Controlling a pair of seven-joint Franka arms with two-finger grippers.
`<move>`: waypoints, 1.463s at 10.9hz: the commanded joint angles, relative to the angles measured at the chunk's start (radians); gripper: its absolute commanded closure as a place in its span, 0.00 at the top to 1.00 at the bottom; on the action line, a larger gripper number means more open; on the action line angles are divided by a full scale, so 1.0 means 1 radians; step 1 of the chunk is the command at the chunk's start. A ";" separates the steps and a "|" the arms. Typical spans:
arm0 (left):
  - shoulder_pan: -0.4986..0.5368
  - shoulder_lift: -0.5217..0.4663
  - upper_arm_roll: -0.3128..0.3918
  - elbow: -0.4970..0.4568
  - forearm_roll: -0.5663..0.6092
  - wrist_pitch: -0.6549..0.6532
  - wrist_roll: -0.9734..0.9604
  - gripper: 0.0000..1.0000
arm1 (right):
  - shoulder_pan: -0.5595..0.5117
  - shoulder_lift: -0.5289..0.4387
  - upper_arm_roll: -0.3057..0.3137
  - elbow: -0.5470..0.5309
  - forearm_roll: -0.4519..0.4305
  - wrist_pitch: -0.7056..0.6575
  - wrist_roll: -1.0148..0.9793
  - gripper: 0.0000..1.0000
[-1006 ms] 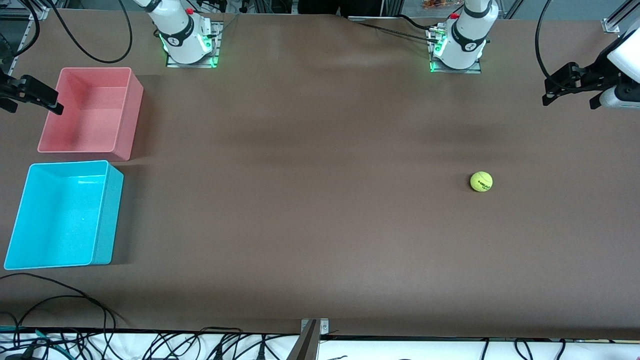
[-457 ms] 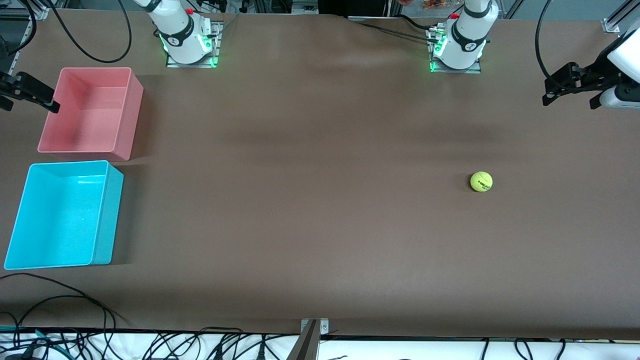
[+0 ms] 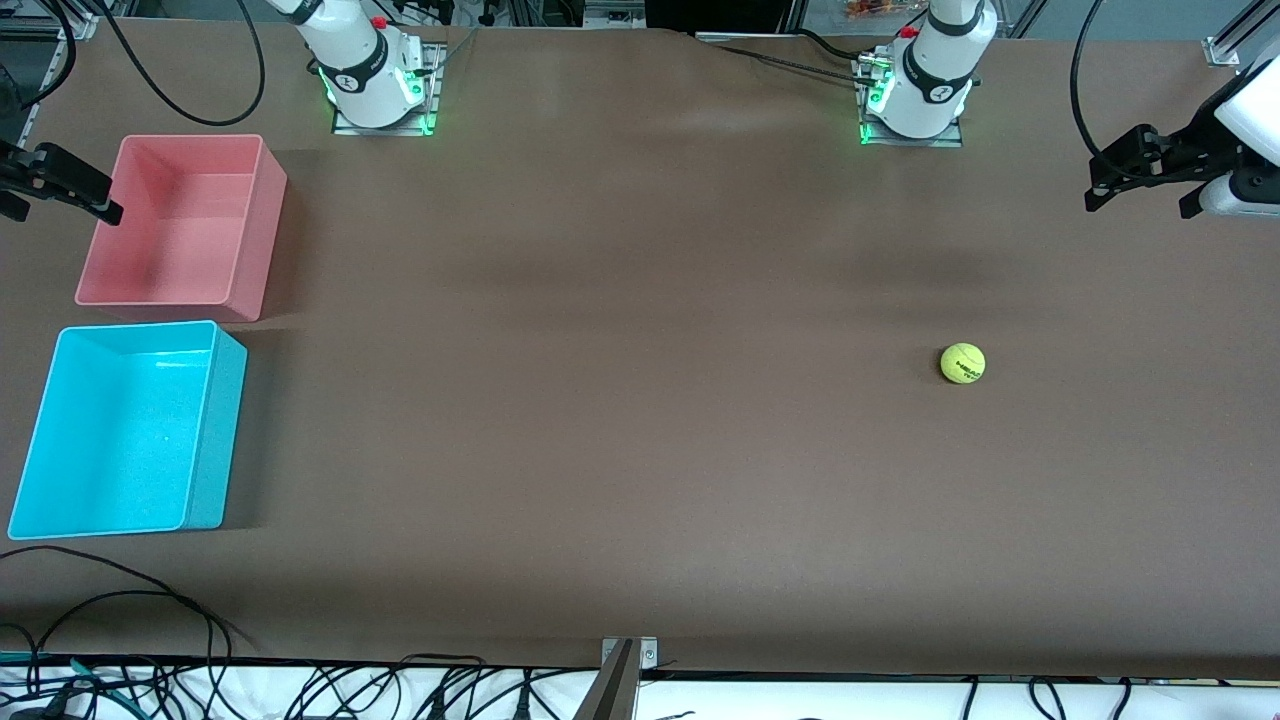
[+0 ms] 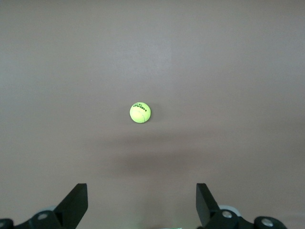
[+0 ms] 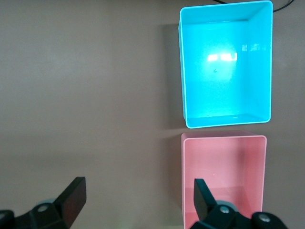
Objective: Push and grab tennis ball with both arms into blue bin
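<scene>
Brown counter (image 3: pixel 640 420) held the tennis ball (image 3: pixel 963 363) toward the left arm's end, near the wide, empty left claw (image 3: pixel 1140 185); the right claw (image 3: pixel 60 190) hovered wide by the pink bin (image 3: pixel 215 430).

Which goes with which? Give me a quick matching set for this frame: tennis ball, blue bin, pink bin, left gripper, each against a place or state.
Things:
1. tennis ball
2. blue bin
3. pink bin
4. left gripper

Places or states:
A. open, up in the air at the left arm's end of the table
B. empty, at the right arm's end, nearer to the front camera than the other tub
C. lying loose on the bare table toward the left arm's end
D. empty, at the right arm's end, closer to the arm bases

Pairs: 1-C, 2-B, 3-D, 4-A
</scene>
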 commanded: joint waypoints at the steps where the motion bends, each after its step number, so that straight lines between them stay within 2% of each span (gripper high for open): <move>1: 0.008 0.017 -0.001 0.035 0.018 -0.028 0.009 1.00 | 0.001 -0.001 -0.001 0.018 0.000 -0.019 0.004 1.00; 4: 0.066 0.027 -0.001 0.037 -0.009 -0.041 0.011 1.00 | 0.001 -0.001 0.000 0.018 0.001 -0.021 0.005 1.00; 16: 0.065 0.029 -0.003 0.037 -0.011 -0.041 0.011 1.00 | 0.001 -0.001 -0.006 0.018 0.001 -0.019 0.002 1.00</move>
